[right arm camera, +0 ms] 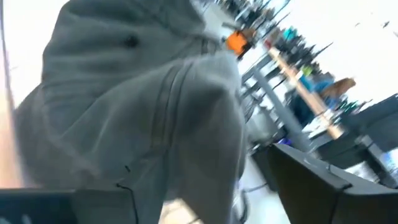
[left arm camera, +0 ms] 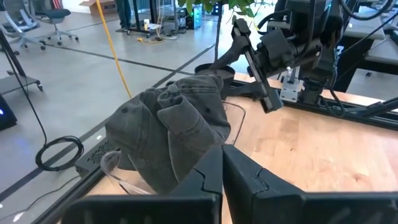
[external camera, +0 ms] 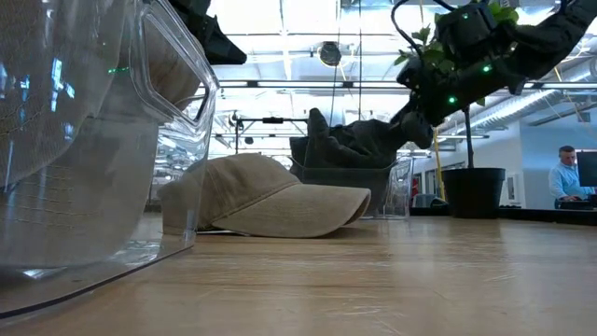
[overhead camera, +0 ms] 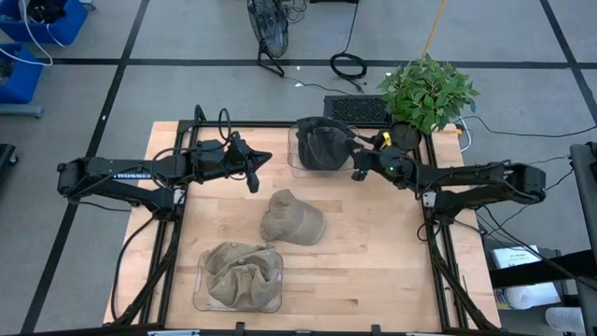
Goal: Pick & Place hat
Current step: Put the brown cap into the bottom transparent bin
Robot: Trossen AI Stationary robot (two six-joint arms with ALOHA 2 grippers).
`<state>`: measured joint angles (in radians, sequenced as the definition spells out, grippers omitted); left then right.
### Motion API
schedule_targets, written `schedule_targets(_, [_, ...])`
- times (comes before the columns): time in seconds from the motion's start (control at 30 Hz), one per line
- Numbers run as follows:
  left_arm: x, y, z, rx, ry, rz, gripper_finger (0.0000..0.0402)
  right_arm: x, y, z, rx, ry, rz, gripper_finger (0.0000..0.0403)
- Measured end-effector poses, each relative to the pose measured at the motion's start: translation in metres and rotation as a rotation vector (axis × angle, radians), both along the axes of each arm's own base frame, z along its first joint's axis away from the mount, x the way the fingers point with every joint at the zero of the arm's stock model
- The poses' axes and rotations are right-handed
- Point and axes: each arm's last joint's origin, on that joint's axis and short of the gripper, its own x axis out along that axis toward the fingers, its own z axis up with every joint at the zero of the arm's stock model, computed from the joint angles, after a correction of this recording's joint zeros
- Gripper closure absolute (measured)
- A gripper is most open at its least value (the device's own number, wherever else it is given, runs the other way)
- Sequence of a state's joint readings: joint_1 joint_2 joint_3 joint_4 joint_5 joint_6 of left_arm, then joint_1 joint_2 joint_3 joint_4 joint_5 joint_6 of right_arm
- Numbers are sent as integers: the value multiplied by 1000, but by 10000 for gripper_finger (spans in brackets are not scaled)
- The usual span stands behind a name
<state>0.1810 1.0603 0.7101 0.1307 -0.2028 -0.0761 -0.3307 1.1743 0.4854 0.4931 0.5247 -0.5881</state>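
While the right gripper (overhead camera: 357, 171) spreads its fingers beside the dark hat (overhead camera: 322, 145) in the far bin (overhead camera: 295, 166), releasing looks in hand, the left gripper (overhead camera: 254, 171) hangs shut and empty, and the tan hat (overhead camera: 291, 217) on the table (overhead camera: 392, 271) seems next.

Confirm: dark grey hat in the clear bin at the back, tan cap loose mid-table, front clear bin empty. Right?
One error: the front clear plastic bin is not empty; the high view shows crumpled tan hats in it. The dark grey hat does sit in the back clear bin, and the tan cap lies loose mid-table.
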Motion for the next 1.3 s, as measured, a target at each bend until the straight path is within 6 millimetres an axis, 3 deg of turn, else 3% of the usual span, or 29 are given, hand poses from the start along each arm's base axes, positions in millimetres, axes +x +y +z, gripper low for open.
schedule_targets(0.23, [0,-1,0,43,21,-35,397,-13,19,10,175,-130,-1,131])
schedule_targets(0.4, [0,-2,-1,56,30,-56,386,-20,44,28,247,-300,52,150])
schedule_targets(0.63, [0,-5,-5,98,87,-170,396,-17,88,49,391,-476,123,254])
schedule_targets(0.87, [-1,-5,-10,112,149,-183,397,20,129,74,407,-372,159,392])
schedule_targets(1.07, [-1,-6,-10,95,146,-180,380,42,145,65,594,-258,79,393])
schedule_targets(1.3, [-1,-6,-10,-18,110,-177,346,30,149,35,979,-97,-131,401])
